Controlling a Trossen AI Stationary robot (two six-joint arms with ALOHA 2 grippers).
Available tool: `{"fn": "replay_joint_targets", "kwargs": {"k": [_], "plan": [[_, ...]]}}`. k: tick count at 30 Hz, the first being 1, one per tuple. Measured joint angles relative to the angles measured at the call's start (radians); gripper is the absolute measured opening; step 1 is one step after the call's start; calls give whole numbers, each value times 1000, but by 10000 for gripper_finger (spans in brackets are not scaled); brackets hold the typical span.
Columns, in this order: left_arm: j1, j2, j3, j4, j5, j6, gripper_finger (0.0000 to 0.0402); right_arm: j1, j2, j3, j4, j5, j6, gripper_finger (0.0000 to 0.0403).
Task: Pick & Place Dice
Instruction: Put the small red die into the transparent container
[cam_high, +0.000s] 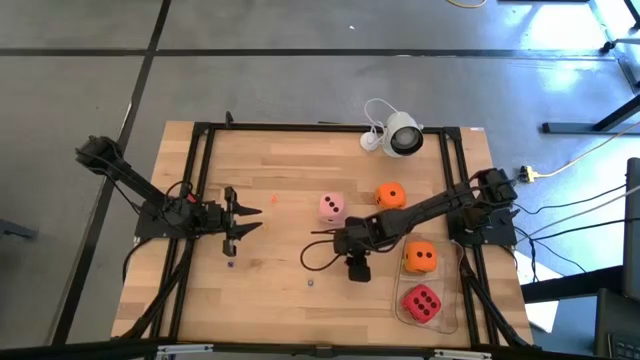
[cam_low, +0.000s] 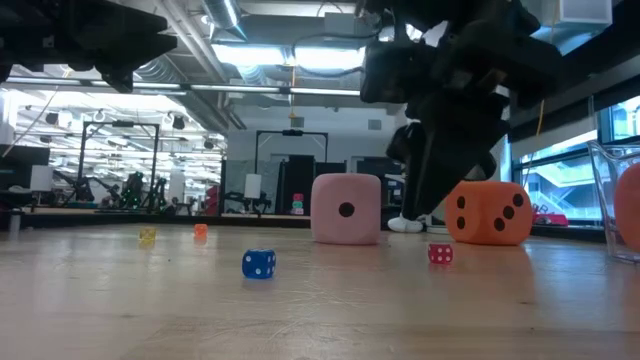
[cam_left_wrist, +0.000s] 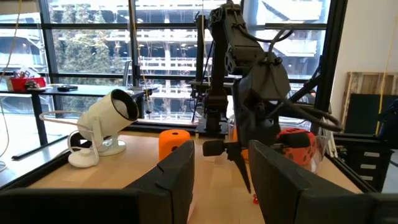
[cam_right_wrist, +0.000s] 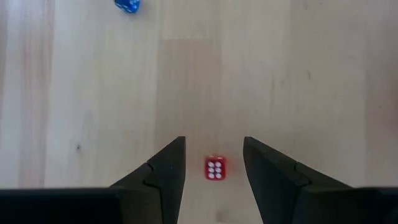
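The right gripper (cam_right_wrist: 213, 163) is hanging over the table (cam_high: 280, 180) pointing straight down, its fingers spread and holding nothing. A small red die (cam_right_wrist: 214, 168) is lying directly below it, framed in the gap between the two fingertips, touching neither, with its six-pip face turned up. In the low view that same small red die (cam_low: 440, 254) is sitting on the wood just under the dark gripper, so I judge a straight descent would bring the fingers down on either side of it. As a cube it has no long axis to line up with. The right arm is plainly the nearer one.

A small blue die (cam_right_wrist: 127, 5) is lying well away from the right gripper, out ahead of the fingers and off to one side.

The big dice are resting close around the right arm: the pink die (cam_high: 333, 207) and an orange die (cam_high: 390, 195) just beyond the gripper, a second orange die (cam_high: 419, 257) beside it, and the red die (cam_high: 421, 302) in a clear tray (cam_high: 455, 322) nearer the table's front edge.

The left gripper (cam_high: 252, 220) is waiting well apart, fingers spread and empty.

No brand, label or writing is readable anywhere.
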Motion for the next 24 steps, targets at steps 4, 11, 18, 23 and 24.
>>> {"fn": "replay_joint_targets", "kwargs": {"k": [4, 11, 18, 23, 24], "plan": [[0, 0, 0, 0, 26, 0, 143, 12, 0, 0, 5, 0, 2, 162], [0, 0, 0, 2, 26, -1, 143, 19, 0, 0, 5, 1, 2, 162], [0, 0, 0, 3, 55, -3, 143, 19, 37, 0, 5, 2, 2, 162], [0, -1, 0, 4, 54, -3, 143, 20, 106, 6, 9, -37, -6, 162], [0, -1, 0, 4, 54, -3, 143, 20, 115, 6, 6, -42, -9, 163]]}}
